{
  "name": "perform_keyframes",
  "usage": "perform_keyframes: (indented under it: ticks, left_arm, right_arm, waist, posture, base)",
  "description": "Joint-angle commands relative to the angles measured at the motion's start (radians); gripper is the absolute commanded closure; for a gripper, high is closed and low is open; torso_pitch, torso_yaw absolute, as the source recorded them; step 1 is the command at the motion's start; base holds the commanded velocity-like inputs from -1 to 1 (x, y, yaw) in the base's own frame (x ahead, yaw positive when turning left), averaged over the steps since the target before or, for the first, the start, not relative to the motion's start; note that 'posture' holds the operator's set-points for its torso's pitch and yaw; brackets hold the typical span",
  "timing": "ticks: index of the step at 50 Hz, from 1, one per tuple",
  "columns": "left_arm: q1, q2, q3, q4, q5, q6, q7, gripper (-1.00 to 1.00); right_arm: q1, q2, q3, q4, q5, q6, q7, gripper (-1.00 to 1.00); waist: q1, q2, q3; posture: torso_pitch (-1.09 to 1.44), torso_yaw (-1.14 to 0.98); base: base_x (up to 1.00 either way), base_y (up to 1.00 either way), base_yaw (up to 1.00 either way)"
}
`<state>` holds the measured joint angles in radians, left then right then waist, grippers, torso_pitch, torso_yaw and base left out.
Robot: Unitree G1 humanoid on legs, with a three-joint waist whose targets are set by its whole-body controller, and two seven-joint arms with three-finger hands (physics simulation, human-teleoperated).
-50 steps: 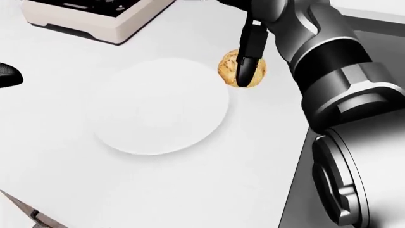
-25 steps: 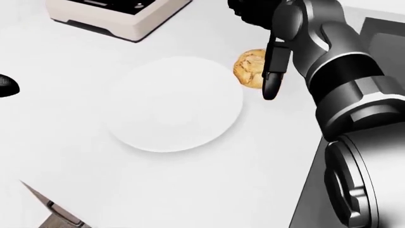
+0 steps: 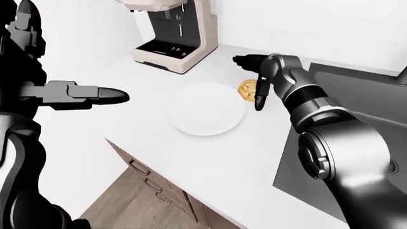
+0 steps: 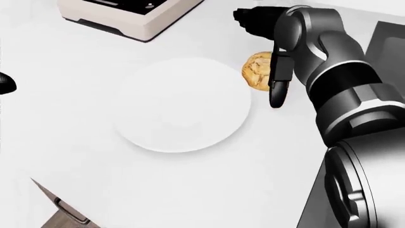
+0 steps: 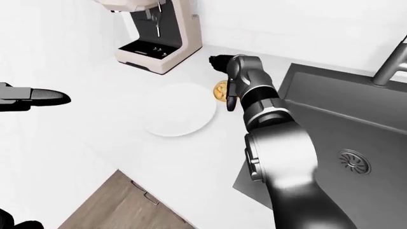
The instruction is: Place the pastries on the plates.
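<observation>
Golden pastry [image 4: 257,71] lies on the counter [image 4: 190,190] just beside the plate [image 4: 182,104], not on it. Right hand [image 4: 272,71] has slid off it to its right side; fingers spread, gripping nothing (grasp lost or not made). Left hand [image 3: 89,93] hovers apart, fingers extended, empty. Coffee machine [image 3: 172,38] and sink [image 5: 343,124] flank; nothing blocks the plate.

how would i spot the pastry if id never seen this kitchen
Start at the beige coffee machine on the white counter, then find the round white plate lying below it in the head view. The pastry lies just off the plate's upper right rim, by the right hand: a small golden-brown lump, the only warm-coloured thing there.
</observation>
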<state>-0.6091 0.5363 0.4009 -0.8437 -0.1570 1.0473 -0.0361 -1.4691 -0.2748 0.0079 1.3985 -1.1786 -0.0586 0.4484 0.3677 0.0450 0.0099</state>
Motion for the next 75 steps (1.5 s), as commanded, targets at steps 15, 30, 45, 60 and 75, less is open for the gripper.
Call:
perform_keyframes:
  ticks: [15,30,45,60,75]
  left_arm:
    - [0.009,0.004,0.023,-0.020,0.008,-0.038,0.010,-1.00]
    - [0.006,0.011,0.028,-0.022,0.006,-0.031,0.007,-1.00]
    - [0.005,0.013,0.026,-0.027,0.008,-0.028,0.003,-1.00]
    - [0.018,0.009,0.026,-0.026,0.019,-0.039,-0.001,-1.00]
    - [-0.004,0.014,0.018,-0.018,0.024,-0.030,-0.004,-1.00]
  right_arm:
    - [-0.025,-0.012,-0.005,-0.038,-0.032,-0.001,-0.004,-1.00]
    - [-0.017,-0.010,-0.004,-0.038,-0.039,0.002,0.025,-0.54]
    - [-0.015,-0.014,-0.004,-0.039,-0.041,0.001,0.039,-0.16]
    - [-0.013,-0.020,-0.003,-0.037,-0.054,0.000,0.006,0.11]
    - [-0.031,-0.033,-0.002,-0.033,-0.092,0.009,-0.087,0.25]
  waist:
    - [0.009,-0.001,-0.029]
    - [0.010,0.000,-0.030]
    - [0.005,0.007,-0.026]
    - [0.002,0.008,-0.029]
    - [0.009,0.003,-0.032]
  posture:
    - [0.00,0.30]
    - [0.00,0.30]
    - [0.00,0.30]
    - [0.00,0.30]
    - [0.00,0.30]
  base:
    - [0.00,0.00,0.00]
    - [0.00,0.00,0.00]
    - [0.00,0.00,0.00]
    - [0.00,0.00,0.00]
    - [0.00,0.00,0.00]
